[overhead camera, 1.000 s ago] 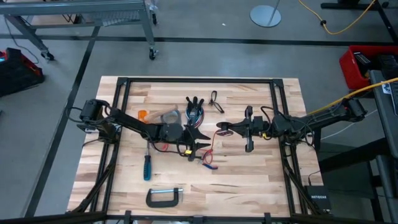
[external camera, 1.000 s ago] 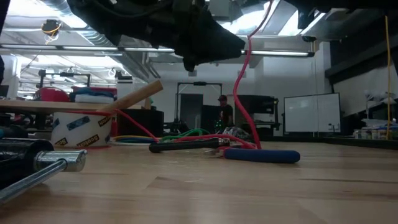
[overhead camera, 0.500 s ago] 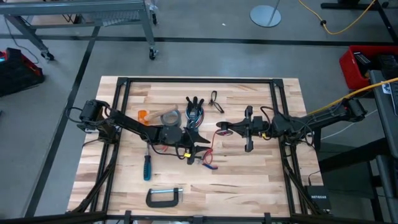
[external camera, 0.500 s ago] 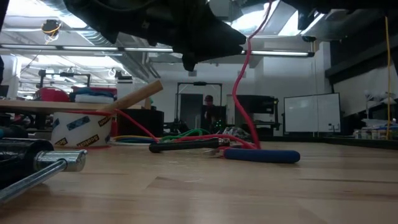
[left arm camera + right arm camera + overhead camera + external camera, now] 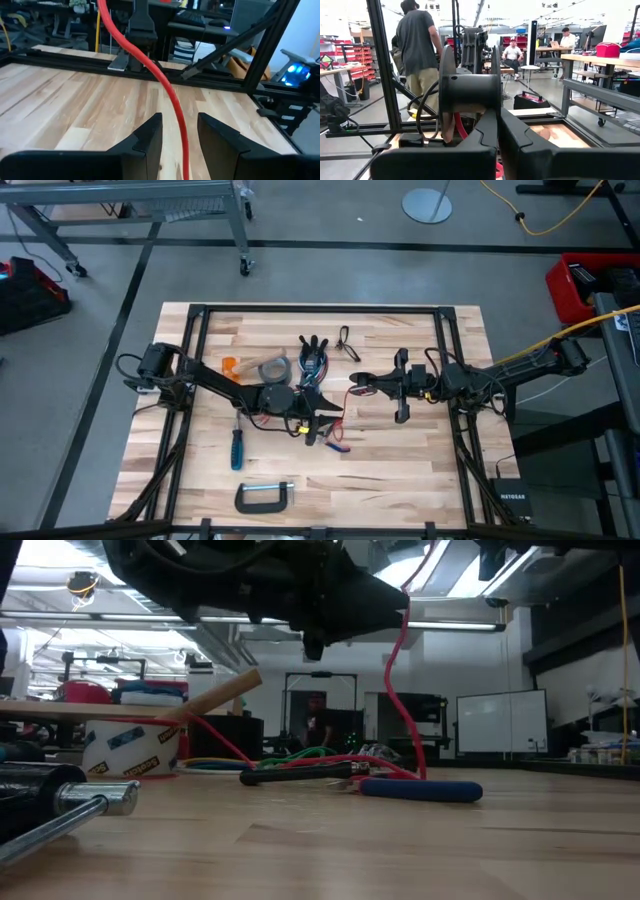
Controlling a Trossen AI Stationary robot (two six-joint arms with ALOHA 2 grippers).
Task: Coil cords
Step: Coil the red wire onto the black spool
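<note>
A red cord (image 5: 341,416) hangs from a black spool, which my right gripper (image 5: 352,388) holds by the rim above the table's middle. The cord drops (image 5: 400,690) to the tabletop, where its lower end (image 5: 335,442) lies by a blue-handled tool (image 5: 420,790). My left gripper (image 5: 180,132) is open and level. Its two fingers stand on either side of the hanging cord (image 5: 172,100), with a gap showing on each side. A small black cord (image 5: 347,340) lies looped on the wood farther back. My right gripper is shut on the spool's rim, coming in level from the table's right side. Its own fingers (image 5: 485,135) hide the place of contact in the wrist view. The cord hangs slack below, its lower part on the table.
A grey tape roll (image 5: 270,367), an orange piece (image 5: 230,365) and a bundle of coloured wires (image 5: 313,358) lie at the back. A blue screwdriver (image 5: 237,448) and a black C-clamp (image 5: 265,497) lie nearer the front. People stand beyond the table.
My left gripper has edged toward the table's right and tipped down a little, staying open around the cord. The hanging stretch of the red cord has shifted slightly rightward with it.
</note>
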